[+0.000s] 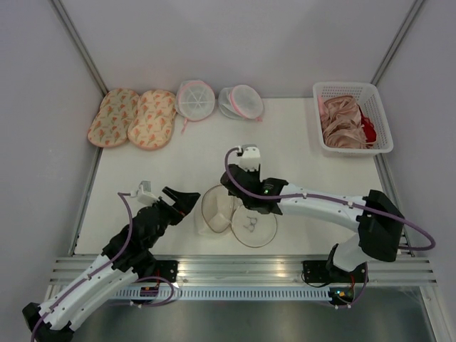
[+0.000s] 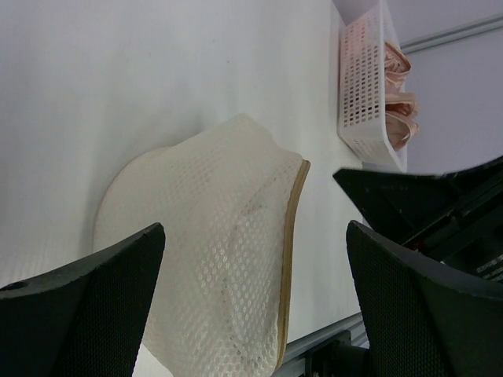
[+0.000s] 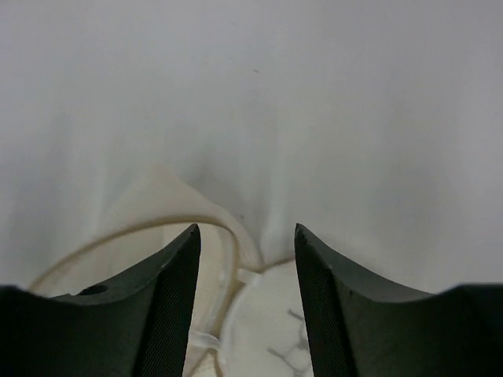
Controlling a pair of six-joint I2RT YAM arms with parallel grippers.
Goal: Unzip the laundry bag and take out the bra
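Both halves of the laundry bag [image 1: 217, 214] lie spread open side by side on the tabletop [image 1: 285, 142]. No fabric shows inside either shell, only mesh and a pale inner frame. Shiny pinkish-beige cloth that looks like the bra [image 1: 340, 121] sits in the white basket [image 1: 350, 88], well beyond the bag toward the far right corner, next to a red garment [image 1: 368, 128]. Whether more than one piece is heaped there I cannot tell.

The left pincer [image 1: 184, 200] stands just beside the bag's left shell, its jaws spread as wide as they go with nothing between them. The right pincer [image 3: 247, 229] hangs over the bag's far rim with its jaws partly parted and gripping nothing. The bag's raised rim shows in the gap below it.

By my reading the job is not yet done, and the step in hand is a fresh grip on the bag with the right pincer. To do that well, the right pincer should set its fingers astride the rim before closing, so that no finger snags the mesh or the zip edge and drags a shell along. The right one wants a wider gap first, since the rim sits close under its fingers.
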